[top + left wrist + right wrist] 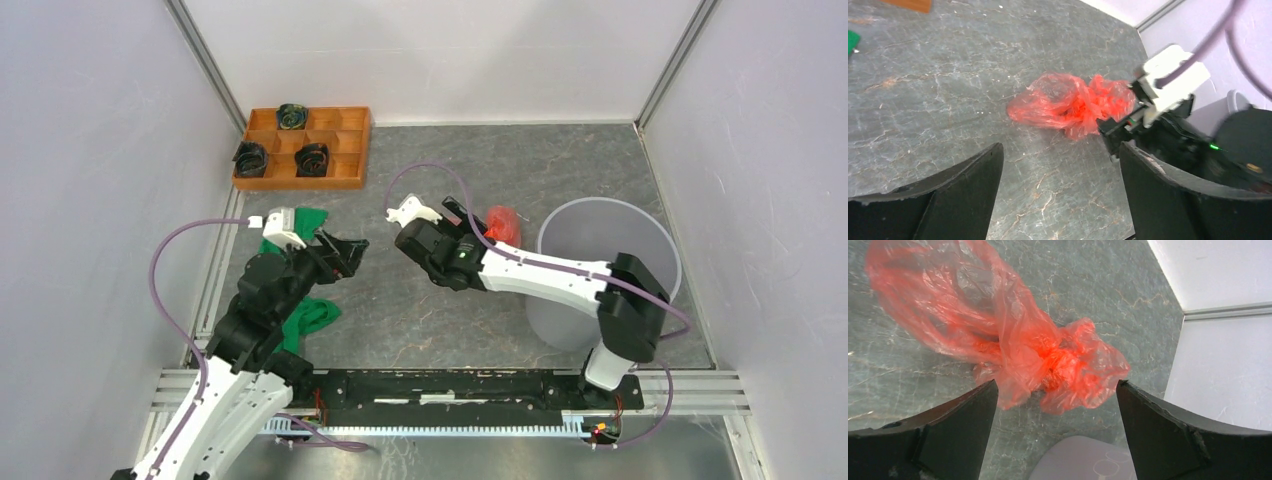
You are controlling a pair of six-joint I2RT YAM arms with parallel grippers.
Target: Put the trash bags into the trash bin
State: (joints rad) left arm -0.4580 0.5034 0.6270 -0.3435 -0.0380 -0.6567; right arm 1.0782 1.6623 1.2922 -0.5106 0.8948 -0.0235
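Lying crumpled on grey veined tabletop (420,300), pale walls (90,150) around: a trash bag (503,224), left hand (1060,150) and right hand (1055,390) open.

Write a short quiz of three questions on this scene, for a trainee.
1. True or false: the bag already lies inside the bin.
2. The right claw is: A) shut on the bag; B) open, facing the bag; C) inside the bin.
3. How many black rolls lie in the tray?

Key: 1 false, it lies on the table beside the bin; 2 B; 3 three.
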